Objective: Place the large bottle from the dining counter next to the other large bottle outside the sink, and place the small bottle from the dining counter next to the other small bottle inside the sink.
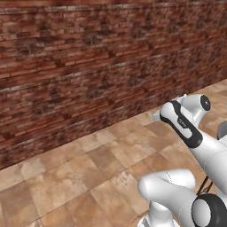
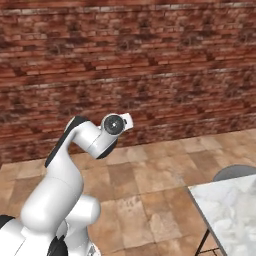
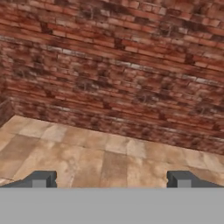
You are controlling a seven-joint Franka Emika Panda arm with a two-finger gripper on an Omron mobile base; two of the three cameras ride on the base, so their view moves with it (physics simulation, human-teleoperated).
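Brick wall [image 1: 88,57] fills the far side ahead of me, tan tile floor [image 1: 80,177] below it, no bottles or sink anywhere in what I can see, only a corner of the dining counter. Going left to right: left base view has wall and floor, with my arm [image 1: 186,128] folded up at the lower right. In the right base view the arm [image 2: 75,160] is tucked at the lower left, and a marble-topped counter [image 2: 230,210] corner pokes in at the lower right with a grey rounded thing [image 2: 235,172] just behind it, maybe a chair back, can't tell. Nothing stands on the part of that counter I can see. Hand view: gripper [image 3: 111,179] points level at the wall, fingertips [image 3: 41,178] spread wide apart, nothing between them, so it's wide and empty. Key relation for the next move: neither bottle lies in front of the gripper, so I can't give a bearing or a long axis for either. My guess is the rest of the counter is off to the right or behind, given the counter edge on that side. I'd judge the task as barely begun; next call is to drive or turn the base until more of the counter comes into sight, not to reach.
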